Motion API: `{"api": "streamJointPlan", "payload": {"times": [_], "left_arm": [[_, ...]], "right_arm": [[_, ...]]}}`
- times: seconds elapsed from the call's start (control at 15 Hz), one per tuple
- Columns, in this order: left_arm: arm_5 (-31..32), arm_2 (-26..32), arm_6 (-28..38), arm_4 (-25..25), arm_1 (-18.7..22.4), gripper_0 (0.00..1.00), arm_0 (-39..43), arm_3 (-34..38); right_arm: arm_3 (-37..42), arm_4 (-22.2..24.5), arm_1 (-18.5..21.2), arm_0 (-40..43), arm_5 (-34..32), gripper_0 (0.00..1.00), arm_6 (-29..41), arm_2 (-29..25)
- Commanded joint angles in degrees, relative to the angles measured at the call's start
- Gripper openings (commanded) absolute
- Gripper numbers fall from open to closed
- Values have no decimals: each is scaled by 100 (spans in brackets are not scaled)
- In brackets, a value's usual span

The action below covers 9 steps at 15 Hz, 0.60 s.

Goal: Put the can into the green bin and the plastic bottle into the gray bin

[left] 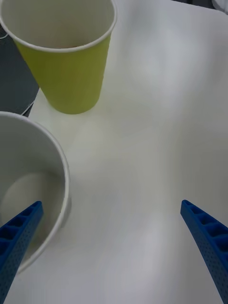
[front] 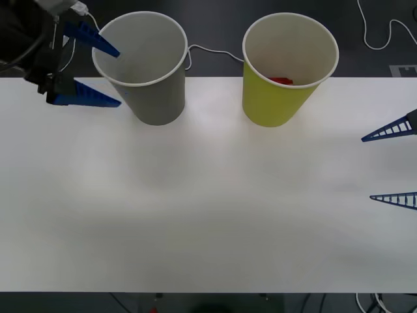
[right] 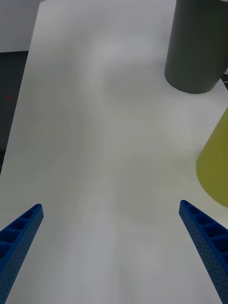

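The gray bin point(front: 146, 72) serves as the landmark: a tall, tapered paper-cup shape with a matte gray wall, a thin white rolled rim and a pale, smooth inside, standing upright at the far edge of the white counter point(front: 208, 215). Just beside it, toward the robot's right and not touching, stands the green bin point(front: 287, 68), the same cup form in yellow-green with an identical white rim. Low inside the green bin, against its pale wall, a small patch of red-orange shows, the can point(front: 281, 81); its shape is mostly hidden by the rim.

The left hand point(front: 111, 75) hangs at the gray bin's outer side, above its rim, its two blue ribbed wedge fingers spread wide with nothing between them; in the left wrist view one fingertip point(left: 28, 221) overlaps the gray bin's rim and pale inside. The right hand point(front: 378, 166) sits well apart from the gray bin, beyond the green bin at the counter's right edge, its lattice-ribbed fingers likewise parted and empty above the bare, smooth counter surface. A white cable point(front: 215, 52) curls on the dark floor behind the gray bin.
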<state>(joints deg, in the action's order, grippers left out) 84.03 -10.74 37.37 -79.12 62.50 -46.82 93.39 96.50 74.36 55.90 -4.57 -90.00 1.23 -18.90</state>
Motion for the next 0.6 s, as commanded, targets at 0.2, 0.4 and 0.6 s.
{"api": "streamJointPlan", "payload": {"times": [0.2,0.4,0.6], "left_arm": [[219,1267,-925,-25,7,100,1693,619],[298,1768,-1531,-25,7,100,2388,760],[307,2041,-2120,2,7,100,2915,768]], "right_arm": [[0,0,0,0,0,100,0,0],[0,0,0,0,0,100,0,0],[0,0,0,0,0,100,0,0]]}}
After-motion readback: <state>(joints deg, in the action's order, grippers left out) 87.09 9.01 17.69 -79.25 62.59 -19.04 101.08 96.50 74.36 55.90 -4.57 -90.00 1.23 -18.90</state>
